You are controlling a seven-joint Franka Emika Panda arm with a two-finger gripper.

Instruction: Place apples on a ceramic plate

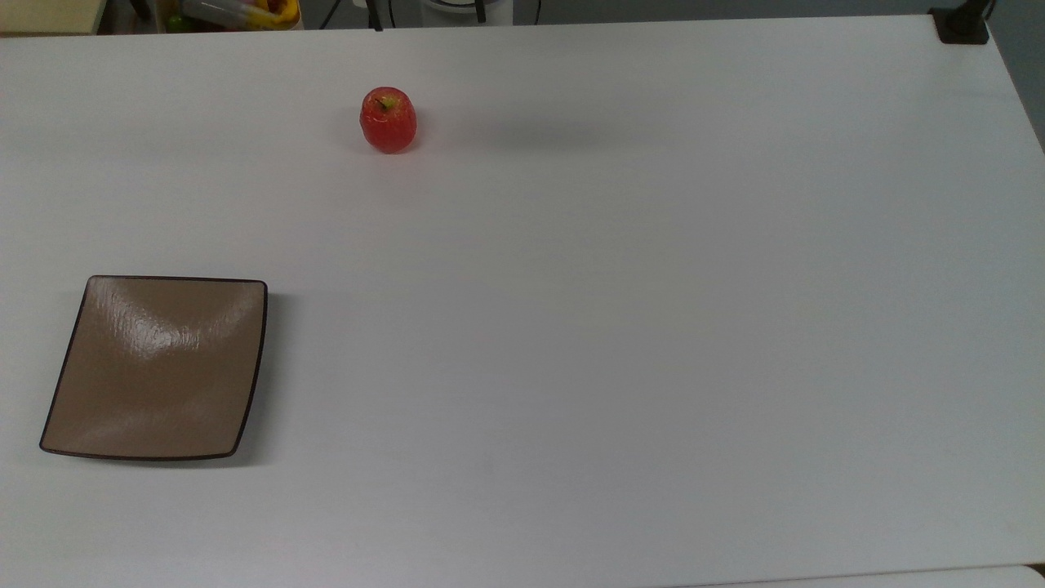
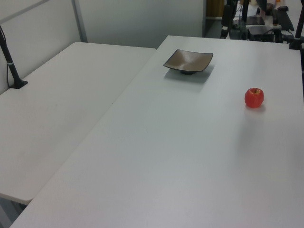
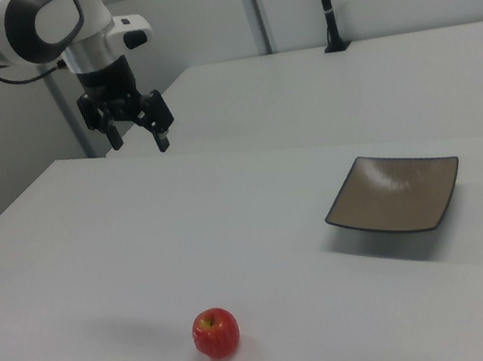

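The robot arm (image 3: 18,28) is cut off by the right view's top and left edges, so where it starts is hidden. At the top edge of the top view, some bright yellow and green things (image 1: 245,12) are cut off and too blurry to name. A black post (image 2: 10,61) in the left view runs off the left edge.

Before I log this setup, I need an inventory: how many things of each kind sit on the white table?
Apple: 1
Ceramic plate: 1
Total on the table: 2
The pincer hangs open above the table, holding nothing.
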